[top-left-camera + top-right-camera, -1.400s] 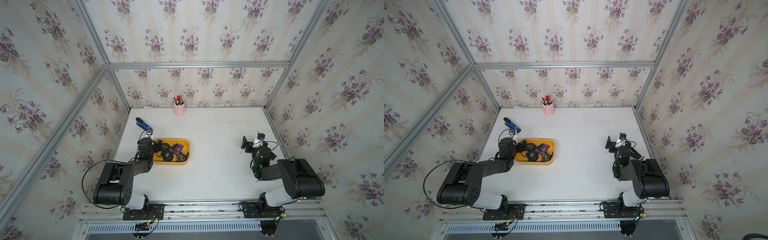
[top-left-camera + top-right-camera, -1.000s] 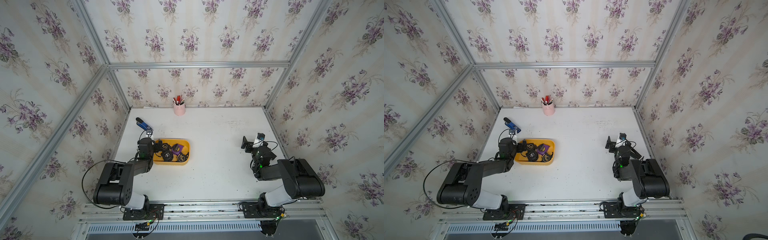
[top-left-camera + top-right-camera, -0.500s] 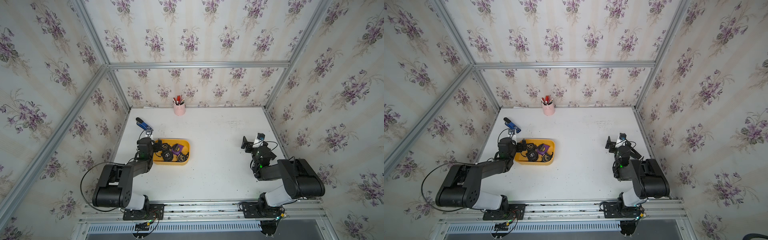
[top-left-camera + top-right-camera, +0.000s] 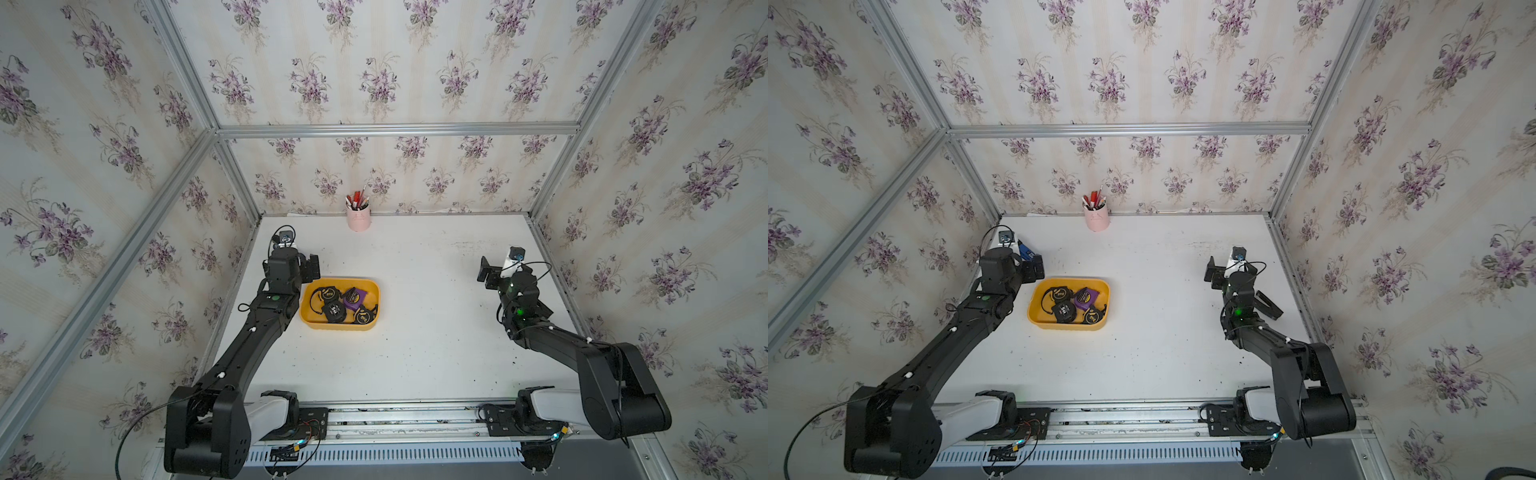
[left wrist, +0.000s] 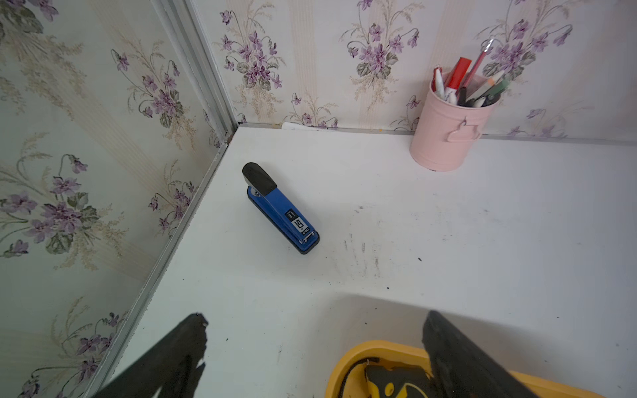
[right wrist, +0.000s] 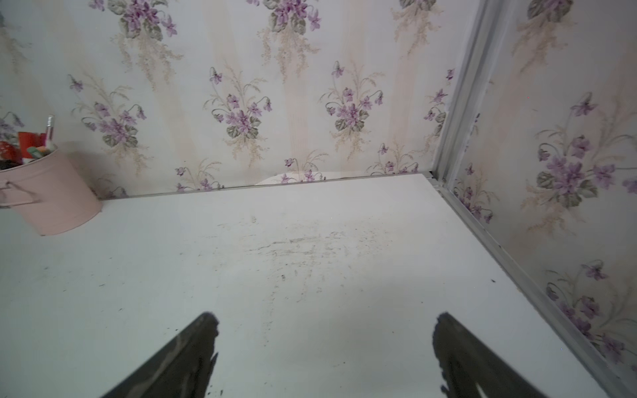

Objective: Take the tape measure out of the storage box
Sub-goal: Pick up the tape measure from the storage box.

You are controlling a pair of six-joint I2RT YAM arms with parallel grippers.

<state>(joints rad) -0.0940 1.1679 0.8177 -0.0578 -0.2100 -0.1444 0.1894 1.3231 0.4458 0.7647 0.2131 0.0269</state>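
The yellow storage box (image 4: 338,327) (image 4: 1069,325) sits left of the table's middle. Several tape measures lie in it: black ones such as one at the far left (image 4: 327,293) (image 4: 1060,294), and a purple one (image 4: 354,296) (image 4: 1086,296). My left gripper (image 4: 309,268) (image 4: 1034,266) (image 5: 315,318) hangs open over the box's far left corner, holding nothing. In the left wrist view, one finger overlaps the box rim (image 5: 348,356) and a black-and-yellow tape measure (image 5: 389,384) shows beneath. My right gripper (image 4: 486,274) (image 4: 1212,272) (image 6: 326,318) is open and empty over bare table at the right.
A blue stapler (image 5: 281,210) (image 4: 1025,251) lies near the left wall, just beyond my left gripper. A pink pen cup (image 4: 358,218) (image 4: 1096,219) (image 5: 448,134) (image 6: 51,196) stands against the back wall. Walls close in the table on three sides.
My left gripper has lifted from the box's left end, still open. The right arm has also risen a little and shifted slightly.
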